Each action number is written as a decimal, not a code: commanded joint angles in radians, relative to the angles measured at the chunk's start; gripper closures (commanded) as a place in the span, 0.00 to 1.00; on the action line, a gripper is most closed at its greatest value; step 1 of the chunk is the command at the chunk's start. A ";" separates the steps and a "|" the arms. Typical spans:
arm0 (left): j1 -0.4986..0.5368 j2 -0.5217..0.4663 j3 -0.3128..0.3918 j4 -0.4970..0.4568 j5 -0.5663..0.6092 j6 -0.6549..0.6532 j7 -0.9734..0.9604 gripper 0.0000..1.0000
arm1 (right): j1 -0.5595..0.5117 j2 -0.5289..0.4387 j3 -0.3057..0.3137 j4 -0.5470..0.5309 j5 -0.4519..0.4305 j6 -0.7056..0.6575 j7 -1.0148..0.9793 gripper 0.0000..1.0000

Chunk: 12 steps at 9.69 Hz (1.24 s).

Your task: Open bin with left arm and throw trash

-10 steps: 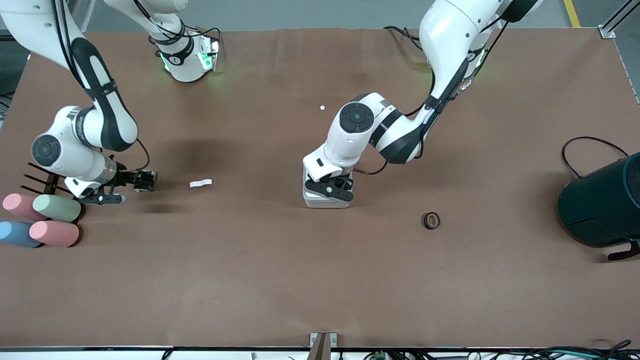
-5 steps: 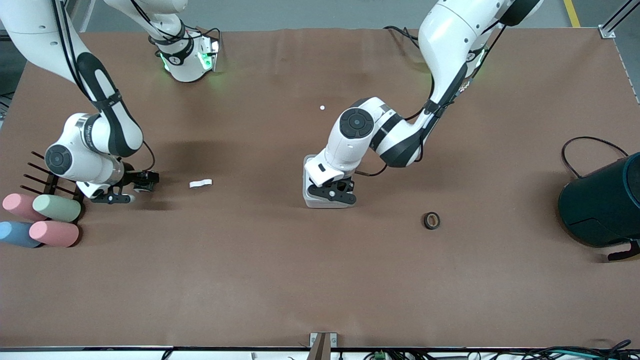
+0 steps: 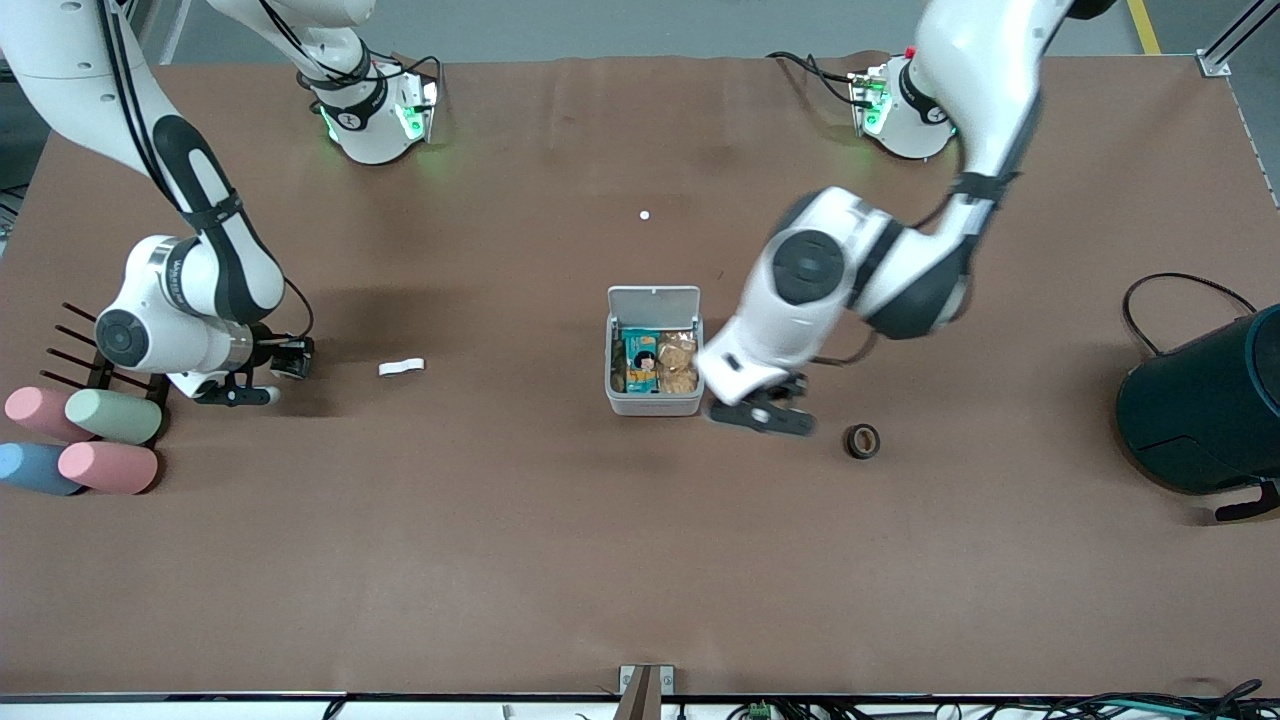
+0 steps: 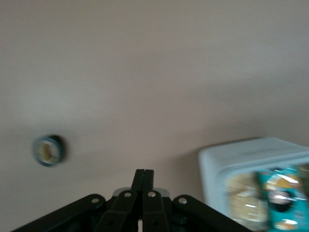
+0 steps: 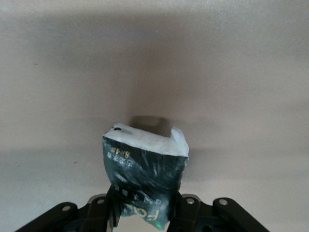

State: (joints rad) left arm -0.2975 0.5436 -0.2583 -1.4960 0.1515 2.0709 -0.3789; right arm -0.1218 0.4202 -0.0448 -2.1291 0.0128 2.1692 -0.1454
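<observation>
The left claw hangs high over the counter between the bin and the tape ring, its fingers pressed together on nothing, as the left wrist view shows with the 2 tips meeting edge to edge. The bin sits mid-counter with its lid swung up and open, snack packets showing inside; the ring lies just toward the left arm's end from the claw and a little nearer the front camera. The right claw is at the right arm's end of the counter, pinching the black wrapper; only the right wrist view shows the wrapper plainly, crumpled, with pale print and a white torn edge, while in the front view it is a dark lump at the fingers. The paper strip lies on the counter between that claw and the bin, apart from both. So the count of trash is 3 bits: 1 wrapper held, 1 strip and 1 ring on the counter. Also on the counter are 1 tiny white dot, 4 pastel cylinders beside a dark rack, and 1 large teal container at the left arm's end.
</observation>
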 commanded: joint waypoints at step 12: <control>0.275 0.139 -0.006 -0.296 0.066 0.379 0.226 0.29 | 0.741 0.238 0.051 0.841 0.236 -0.125 1.290 0.98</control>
State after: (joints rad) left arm -0.0262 0.7002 -0.2578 -1.7684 0.2021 2.4335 -0.1227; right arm 0.5825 0.6097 0.0191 -1.3511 0.2276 2.0092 1.1047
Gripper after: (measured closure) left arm 0.026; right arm 0.683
